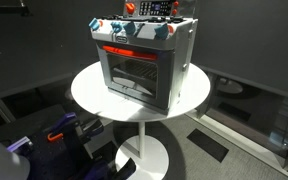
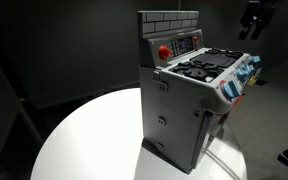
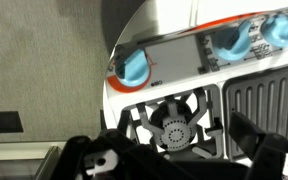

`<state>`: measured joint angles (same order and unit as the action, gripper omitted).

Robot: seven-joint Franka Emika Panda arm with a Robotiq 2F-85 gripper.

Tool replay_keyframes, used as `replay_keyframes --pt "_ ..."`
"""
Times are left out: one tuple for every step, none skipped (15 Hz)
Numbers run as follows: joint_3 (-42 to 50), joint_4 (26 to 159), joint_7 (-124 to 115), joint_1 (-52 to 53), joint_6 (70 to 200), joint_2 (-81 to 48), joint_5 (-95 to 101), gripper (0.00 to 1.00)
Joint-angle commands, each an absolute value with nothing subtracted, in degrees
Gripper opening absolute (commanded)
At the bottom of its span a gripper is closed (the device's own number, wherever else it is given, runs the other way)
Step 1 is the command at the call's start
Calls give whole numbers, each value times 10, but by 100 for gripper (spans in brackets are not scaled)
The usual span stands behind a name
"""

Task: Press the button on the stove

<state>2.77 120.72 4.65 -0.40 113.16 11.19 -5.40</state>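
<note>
While the gripper (image 2: pixel 254 20) hangs high above the stove's (image 2: pixel 189 105) knob edge, fingers (image 3: pixel 94 160) spread apart, a red button (image 2: pixel 164 52) sits lower left on the upright back panel, across the burners. The stove stands mid-way on the round white table (image 1: pixel 84 92).

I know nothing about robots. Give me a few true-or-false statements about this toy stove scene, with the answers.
1. The stove stands on a round white table. True.
2. The pincer is pressing a red button. False: it hangs in the air, clear of the stove.
3. The knobs are pale blue. True.
4. The oven door is wide open. False: it is shut.
5. A pot sits on the burners. False: they are bare.
</note>
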Motion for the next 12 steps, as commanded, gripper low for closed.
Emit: replay_keyframes --pt "26 1218 29 -15 1062 159 -25 100" --pt "26 1217 26 -18 1047 167 -14 100" --pt "26 1215 25 -20 1033 173 -7 100" --pt "26 1213 25 -21 1022 178 0 100" --pt "26 1214 25 -23 1014 183 6 100" --pt "26 1213 26 -23 1010 184 10 100" --pt "28 1209 37 -19 1024 171 -3 100" --pt "28 1209 37 -19 1022 173 -2 100" --pt "28 1209 37 -19 1022 172 -2 100" --pt "28 1209 37 -19 1022 171 -2 100" --pt "28 1209 37 -19 1022 169 -2 100" --pt "28 1209 37 -19 1023 168 -2 100"
